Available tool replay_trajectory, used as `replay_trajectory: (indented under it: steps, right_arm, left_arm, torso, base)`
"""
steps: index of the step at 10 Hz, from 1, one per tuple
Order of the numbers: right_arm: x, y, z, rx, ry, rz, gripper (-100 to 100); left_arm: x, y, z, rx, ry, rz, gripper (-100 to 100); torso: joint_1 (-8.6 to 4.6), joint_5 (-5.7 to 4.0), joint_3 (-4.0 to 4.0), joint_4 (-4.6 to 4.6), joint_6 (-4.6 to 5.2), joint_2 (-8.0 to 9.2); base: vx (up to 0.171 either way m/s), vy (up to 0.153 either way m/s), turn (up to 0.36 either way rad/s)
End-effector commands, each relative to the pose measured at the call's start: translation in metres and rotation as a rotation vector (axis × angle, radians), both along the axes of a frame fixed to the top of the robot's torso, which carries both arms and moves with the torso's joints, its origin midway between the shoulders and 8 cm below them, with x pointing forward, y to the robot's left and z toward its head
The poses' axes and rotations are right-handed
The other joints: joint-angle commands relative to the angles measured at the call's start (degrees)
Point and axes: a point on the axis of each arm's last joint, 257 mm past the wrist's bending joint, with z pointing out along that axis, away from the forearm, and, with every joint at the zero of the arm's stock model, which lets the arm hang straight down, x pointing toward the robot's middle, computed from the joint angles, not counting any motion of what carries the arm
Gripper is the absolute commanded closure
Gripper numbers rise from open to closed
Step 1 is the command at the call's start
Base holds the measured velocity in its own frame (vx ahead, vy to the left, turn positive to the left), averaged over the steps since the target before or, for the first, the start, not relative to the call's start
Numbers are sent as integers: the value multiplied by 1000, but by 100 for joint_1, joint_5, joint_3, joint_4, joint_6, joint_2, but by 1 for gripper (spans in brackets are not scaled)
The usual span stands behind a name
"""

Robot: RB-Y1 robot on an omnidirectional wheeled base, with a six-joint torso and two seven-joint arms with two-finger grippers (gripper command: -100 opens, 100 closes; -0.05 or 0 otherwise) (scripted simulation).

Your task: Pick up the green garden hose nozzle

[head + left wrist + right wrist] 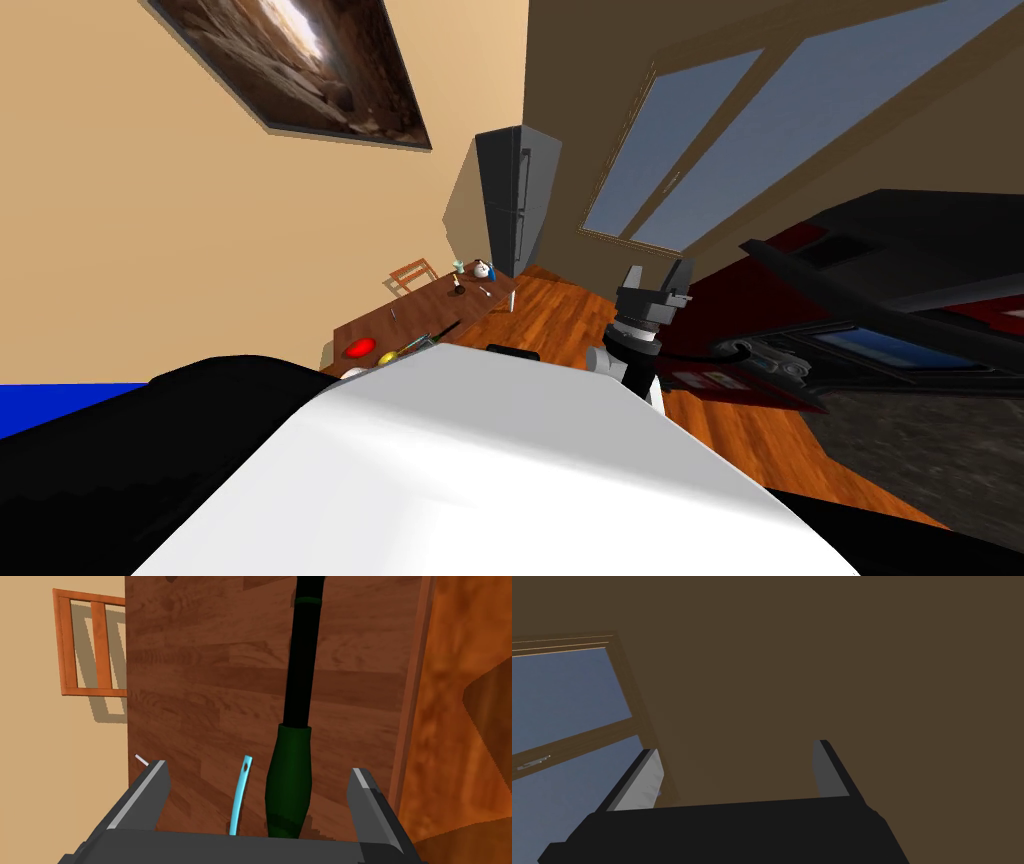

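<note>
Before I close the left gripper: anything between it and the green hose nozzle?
Partly. The green nozzle lies on the wooden table inside the open left gripper span, with nothing visible over it. But a thin light blue item lies alongside, between one finger and the nozzle; closing would likely pinch it too.

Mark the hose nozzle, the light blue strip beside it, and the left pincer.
hose nozzle (289, 781): left wrist view, green body.
light blue strip (239, 796): left wrist view, mid-length.
left pincer (258, 767): left wrist view, midway between fingertips.
</note>
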Motion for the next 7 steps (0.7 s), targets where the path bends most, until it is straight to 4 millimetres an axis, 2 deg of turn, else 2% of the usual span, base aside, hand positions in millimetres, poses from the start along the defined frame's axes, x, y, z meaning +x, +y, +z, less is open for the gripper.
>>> replay_trajectory:
  steps: [1,2,3,4,7]
  right_arm:
    - [0,0,0,0,0,0,0]
    - [0,0,0,0,0,0,0]
    - [0,0,0,0,0,0,0]
    - [0,0,0,0,0,0,0]
    - [0,0,0,0,0,0,0]
  left_arm:
    - [-16,3,-12,-20,32,31,-100]
    - [-16,3,-12,-20,32,31,-100]
    - [-28,8,-21,-44,60,69,-100]
    - [-32,8,-24,-45,68,72,-100]
    - [-75,17,-54,-111,159,187,-100]
  torso:
    - [0,0,0,0,0,0]
    - [-2,0,4,1,-4,8]
    - [-10,-2,11,3,-4,21]
    - [-10,-2,11,4,-1,19]
    - [3,0,0,0,-1,1]
  base:
    - [70,32,-47]
    - [30,7,27]
    - [46,8,-123]
    - [53,17,-77]
    - [101,44,-162]
